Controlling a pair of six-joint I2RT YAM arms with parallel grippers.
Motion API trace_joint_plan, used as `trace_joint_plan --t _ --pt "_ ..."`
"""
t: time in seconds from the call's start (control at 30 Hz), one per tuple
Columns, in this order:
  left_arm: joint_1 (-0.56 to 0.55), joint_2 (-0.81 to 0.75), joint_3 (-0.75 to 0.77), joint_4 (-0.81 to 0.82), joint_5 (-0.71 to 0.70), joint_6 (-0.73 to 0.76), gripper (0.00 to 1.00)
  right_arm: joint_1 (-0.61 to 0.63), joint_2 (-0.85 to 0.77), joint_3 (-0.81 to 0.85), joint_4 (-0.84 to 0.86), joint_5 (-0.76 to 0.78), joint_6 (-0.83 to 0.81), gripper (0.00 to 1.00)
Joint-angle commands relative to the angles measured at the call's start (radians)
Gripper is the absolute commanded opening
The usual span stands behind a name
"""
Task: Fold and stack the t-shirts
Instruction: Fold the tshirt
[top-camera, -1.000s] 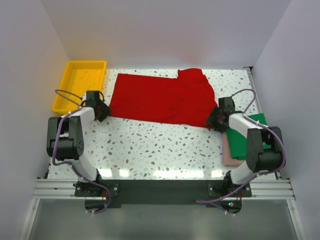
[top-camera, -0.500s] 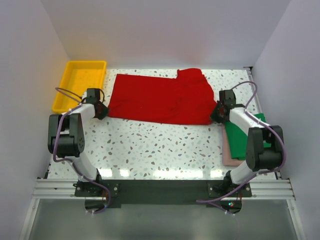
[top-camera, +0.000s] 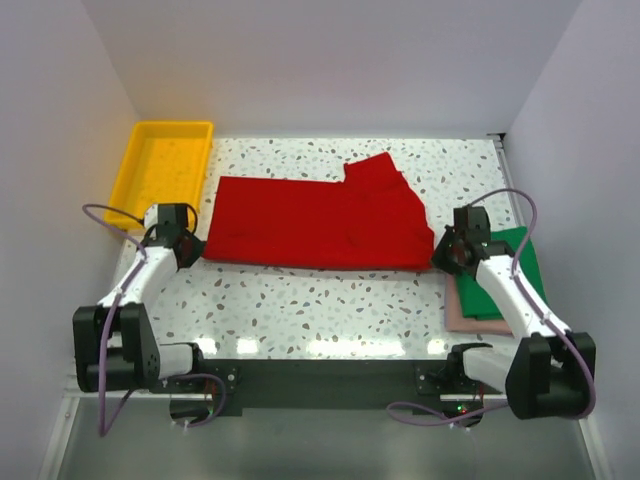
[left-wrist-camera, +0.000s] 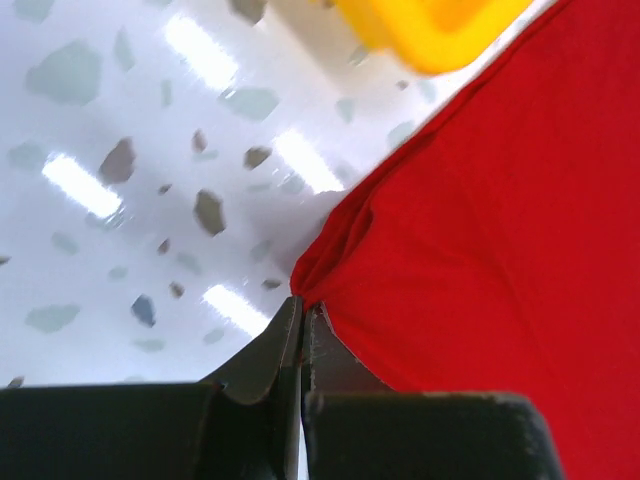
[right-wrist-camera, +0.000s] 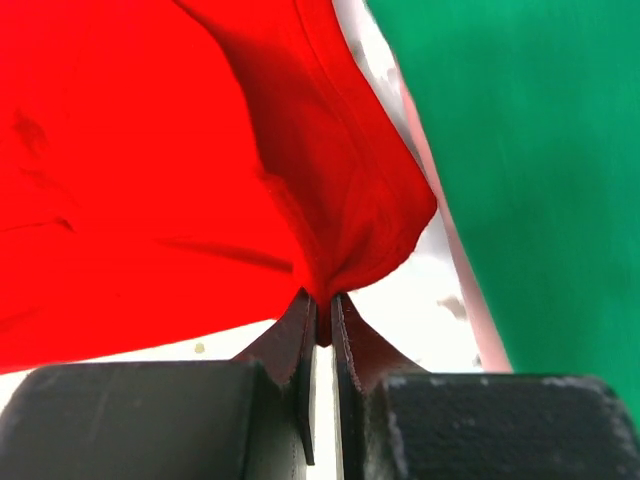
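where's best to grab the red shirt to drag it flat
By its two near corners, from the outer sides: the red shirt lies spread flat, so only its corners bunch up for a pinch. The left gripper and right gripper are shut there.

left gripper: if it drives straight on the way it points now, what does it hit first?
The left gripper is shut on the red t-shirt corner, so that cloth comes first. Beyond it, the line skims bare table beside the shirt's edge, probably away from the yellow tray. Depth there is unclear.
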Motion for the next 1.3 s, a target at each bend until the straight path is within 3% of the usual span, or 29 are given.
trace_joint_plan --t 0.0,0.1,0.2,0.23,0.27,0.3,0.33,0.37,0.43,0.6,0.77,1.07,1.27 --pt "0.019 -0.11 -0.076 -0.06 -0.07 -0.039 0.0 -0.012 -0.125 -0.075 -0.087 -0.027 0.003 0.02" --pt "0.019 -0.194 -0.131 -0.094 -0.065 -0.059 0.0 -0.011 -0.224 -0.127 -0.124 -0.07 0.017 0.05" --pt "0.021 -0.265 -0.172 -0.113 -0.068 -0.074 0.0 -0.011 -0.291 -0.168 -0.146 -0.102 0.026 0.16" --pt "0.019 -0.292 -0.178 -0.119 -0.065 -0.076 0.12 -0.012 -0.325 -0.176 -0.138 -0.143 0.037 0.22" --pt "0.019 -0.301 -0.18 -0.119 -0.062 -0.074 0.21 -0.011 -0.339 -0.169 -0.153 -0.145 0.04 0.43" --pt "0.019 -0.309 -0.177 -0.122 -0.054 -0.062 0.31 -0.011 -0.347 -0.161 -0.15 -0.145 0.04 0.54" --pt "0.019 -0.318 -0.168 -0.125 -0.041 -0.051 0.49 -0.011 -0.35 -0.15 -0.153 -0.142 0.031 0.63" --pt "0.019 -0.32 -0.143 -0.128 -0.034 -0.041 0.55 -0.011 -0.341 -0.134 -0.163 -0.128 0.022 0.73" --pt "0.019 -0.329 -0.114 -0.098 0.007 0.014 0.6 -0.011 -0.319 -0.071 -0.176 -0.117 -0.018 0.78" --pt "0.001 -0.288 -0.004 0.082 0.108 0.123 0.59 -0.009 -0.198 0.046 -0.022 -0.131 -0.055 0.79" --pt "-0.107 -0.027 0.237 0.078 0.007 0.165 0.59 0.001 0.032 0.207 0.127 -0.145 -0.07 0.77" --pt "-0.137 0.405 0.58 0.058 -0.091 0.211 0.56 0.021 0.426 0.584 0.222 -0.133 -0.162 0.75" --pt "-0.142 0.652 0.817 -0.004 -0.134 0.205 0.52 0.021 0.607 0.725 0.259 -0.157 -0.168 0.74"
